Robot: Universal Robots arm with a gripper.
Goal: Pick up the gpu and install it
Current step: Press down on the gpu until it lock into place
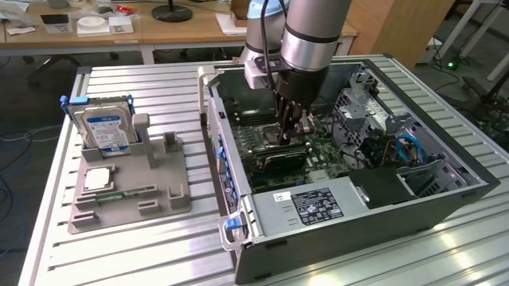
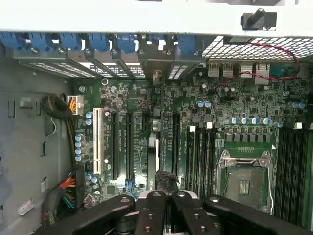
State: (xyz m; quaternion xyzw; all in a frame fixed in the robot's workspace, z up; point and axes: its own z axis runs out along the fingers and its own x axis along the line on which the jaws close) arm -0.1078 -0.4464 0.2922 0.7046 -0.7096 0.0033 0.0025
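Gripper empty among motherboard (image 2: 234,122) slots.

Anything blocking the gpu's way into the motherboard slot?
Nothing visible. The gpu stands on edge right at the motherboard; the slots beside it are bare, and the cable bundle lies well aside.

green gpu (image 1: 280,159), blue-labelled silver hard drive (image 1: 105,132)

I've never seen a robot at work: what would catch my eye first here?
First, the big grey robot arm plunging into the open computer case, its gripper shut and empty over the green motherboard. On the exterior view's left, a hard drive with a blue label stands upright in a grey holder.
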